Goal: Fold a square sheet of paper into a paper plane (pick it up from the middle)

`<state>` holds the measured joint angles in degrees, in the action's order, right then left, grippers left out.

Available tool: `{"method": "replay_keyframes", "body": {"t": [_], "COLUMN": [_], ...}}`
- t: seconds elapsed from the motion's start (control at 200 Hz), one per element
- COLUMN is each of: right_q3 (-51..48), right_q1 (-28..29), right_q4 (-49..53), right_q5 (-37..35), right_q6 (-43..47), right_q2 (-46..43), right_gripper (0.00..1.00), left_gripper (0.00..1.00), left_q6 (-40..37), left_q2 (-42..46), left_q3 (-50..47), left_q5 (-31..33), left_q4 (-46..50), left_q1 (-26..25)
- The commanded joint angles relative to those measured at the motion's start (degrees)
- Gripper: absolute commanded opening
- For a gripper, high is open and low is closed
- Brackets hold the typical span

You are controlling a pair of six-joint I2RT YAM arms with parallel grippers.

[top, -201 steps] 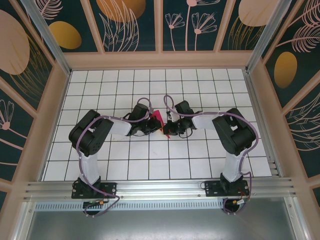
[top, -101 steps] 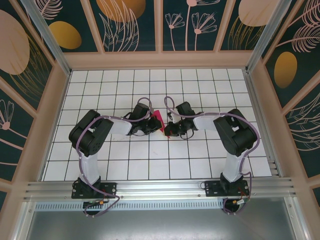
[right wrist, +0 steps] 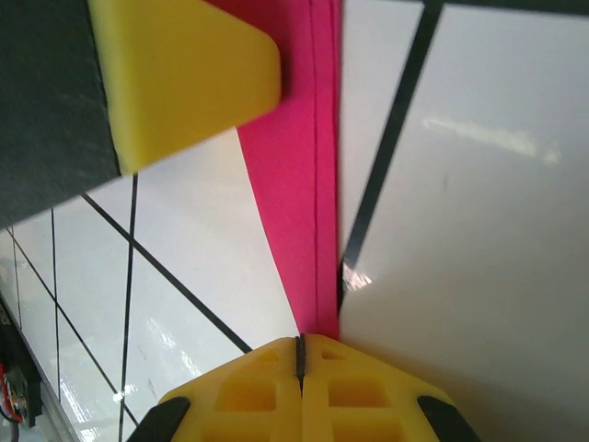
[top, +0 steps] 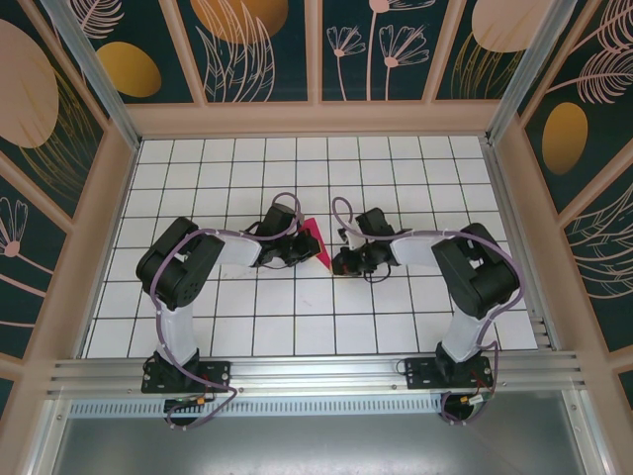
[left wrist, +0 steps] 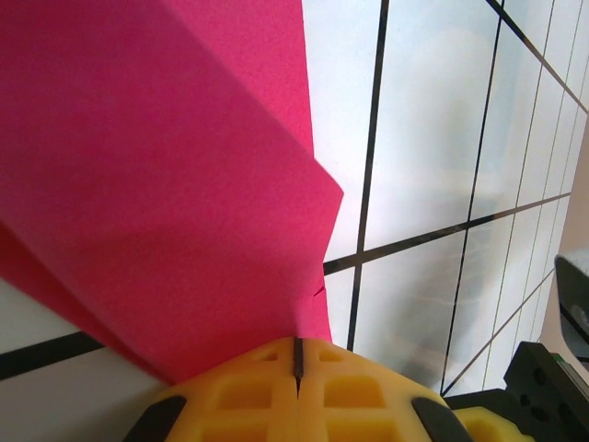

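Observation:
The folded magenta-pink paper (top: 311, 237) stands up off the tiled floor between my two grippers at the middle of the table. In the left wrist view the paper (left wrist: 166, 184) is a broad folded panel running into my left gripper (left wrist: 297, 354), whose yellow jaws are shut on its edge. In the right wrist view the paper (right wrist: 294, 203) is a narrow creased strip ending in my right gripper (right wrist: 299, 345), shut on its tip. A yellow finger (right wrist: 184, 74) of the left gripper sits on the strip's far end. From above, the left gripper (top: 303, 251) and the right gripper (top: 338, 261) face each other.
White floor with a black grid (top: 297, 327) spreads around both arms. Wooden walls with leaf-pattern panels (top: 316, 119) enclose the back and sides. The aluminium rail (top: 316, 374) carrying the arm bases runs along the near edge.
My right gripper has drawn to the right and slightly nearer, away from the left gripper, sliding along the paper to its tip. The left arm has held still.

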<state>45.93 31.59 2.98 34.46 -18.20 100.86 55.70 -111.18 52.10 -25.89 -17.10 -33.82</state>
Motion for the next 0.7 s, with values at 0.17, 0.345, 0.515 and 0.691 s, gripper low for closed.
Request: {"method": "replay_keyframes", "body": {"t": [0.17,0.345,0.515,0.691], "right_q3": [-1.3,3.3,5.7,8.5], "right_q1": [0.0,0.0,0.1,0.1], "right_q4": [10.0,4.9,1.9,1.2], "right_q5": [-3.7,-1.2,0.4,1.8], "right_q6": [-1.3,-2.5,-3.6,-3.4], "right_q2": [-5.1,-7.1,-1.8,3.3], "right_gripper": [0.05,0.06,0.05,0.05], "left_gripper": [0.0,0.0,0.0,0.0], "left_q6": [-1.6,-1.8,-1.9,-1.8], "left_q2": [-3.0,-2.9,-3.0,-2.9], "left_q3": [-1.2,-1.2,-1.2,-1.0], "left_q5": [7.1,6.1,5.4,4.7], "left_q4": [5.9,5.3,4.5,4.2], "left_q1": [0.7,0.7,0.7,0.7]}}
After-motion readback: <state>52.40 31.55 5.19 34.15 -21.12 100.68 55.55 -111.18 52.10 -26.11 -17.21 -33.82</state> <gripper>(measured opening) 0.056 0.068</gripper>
